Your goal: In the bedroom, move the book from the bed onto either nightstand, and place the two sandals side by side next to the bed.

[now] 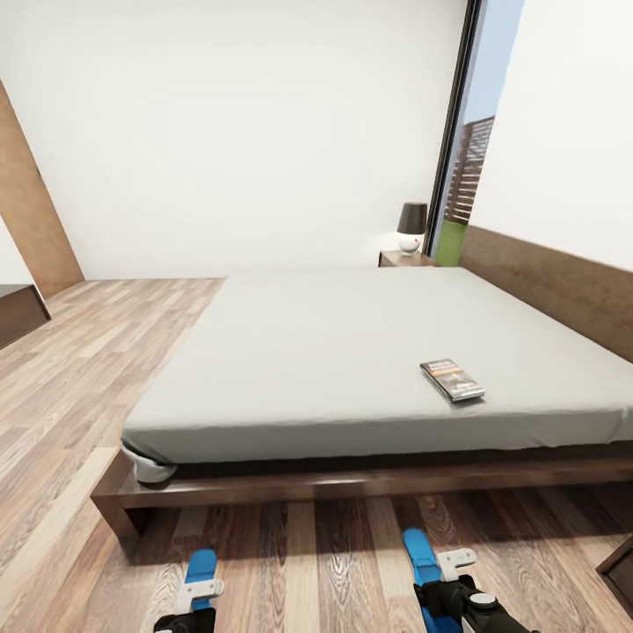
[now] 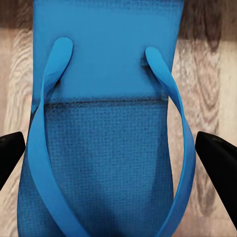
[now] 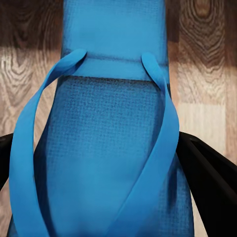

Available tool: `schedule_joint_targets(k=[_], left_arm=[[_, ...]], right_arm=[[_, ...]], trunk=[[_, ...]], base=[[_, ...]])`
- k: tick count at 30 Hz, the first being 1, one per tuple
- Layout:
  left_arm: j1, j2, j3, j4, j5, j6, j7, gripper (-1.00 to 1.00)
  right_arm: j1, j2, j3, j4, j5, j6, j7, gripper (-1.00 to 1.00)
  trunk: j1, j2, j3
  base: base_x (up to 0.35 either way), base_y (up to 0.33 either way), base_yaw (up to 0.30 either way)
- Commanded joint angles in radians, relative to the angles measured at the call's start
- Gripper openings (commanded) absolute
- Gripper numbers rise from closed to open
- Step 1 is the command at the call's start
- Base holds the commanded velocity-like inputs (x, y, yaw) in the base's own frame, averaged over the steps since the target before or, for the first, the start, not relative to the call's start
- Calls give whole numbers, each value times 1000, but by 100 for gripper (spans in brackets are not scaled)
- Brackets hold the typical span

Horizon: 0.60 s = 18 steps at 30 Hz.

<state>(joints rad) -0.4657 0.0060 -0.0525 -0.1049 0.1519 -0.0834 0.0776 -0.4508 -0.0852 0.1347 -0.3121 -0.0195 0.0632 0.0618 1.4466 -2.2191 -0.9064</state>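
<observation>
The book (image 1: 452, 380) lies on the grey mattress of the bed (image 1: 352, 352), near its front right edge. A nightstand (image 1: 404, 258) stands beyond the bed by the window. Two blue sandals show at the bottom of the head view, just in front of the bed frame and well apart. My left gripper (image 1: 198, 596) is shut on the left sandal (image 1: 200, 567), its dark fingers (image 2: 217, 153) against the sandal's (image 2: 106, 148) sides. My right gripper (image 1: 447, 582) is shut on the right sandal (image 1: 420, 556), with the fingers (image 3: 207, 168) pressed to that sandal's (image 3: 106, 148) edges.
A small lamp (image 1: 411, 227) sits on the nightstand. A tall narrow window (image 1: 470, 158) lies behind it. The headboard (image 1: 563, 286) runs along the right wall. A dark bench end (image 1: 19, 312) is at far left, and a dark cabinet corner (image 1: 620, 567) at lower right. Wood floor (image 1: 88, 369) spreads left of the bed.
</observation>
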Motion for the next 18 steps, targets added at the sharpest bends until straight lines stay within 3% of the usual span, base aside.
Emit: schedule_joint_targets(k=[1, 13, 18], left_arm=[[-1, 0, -6, 1, 9, -4, 2, -100], [-1, 0, -6, 1, 9, -20, 2, -100], [-1, -1, -6, 1, 9, -42, 1, -100]], right_arm=[[0, -1, 5, -2, -2, 6, 1, -100], [0, -1, 4, -2, -2, 5, 2, -100], [0, 0, 3, -4, -2, 6, 3, -100]], trunk=[[4, -8, -4], [50, -92, -42], [50, -92, -42]], base=[[0, 0, 0], [0, 0, 0], [0, 0, 0]])
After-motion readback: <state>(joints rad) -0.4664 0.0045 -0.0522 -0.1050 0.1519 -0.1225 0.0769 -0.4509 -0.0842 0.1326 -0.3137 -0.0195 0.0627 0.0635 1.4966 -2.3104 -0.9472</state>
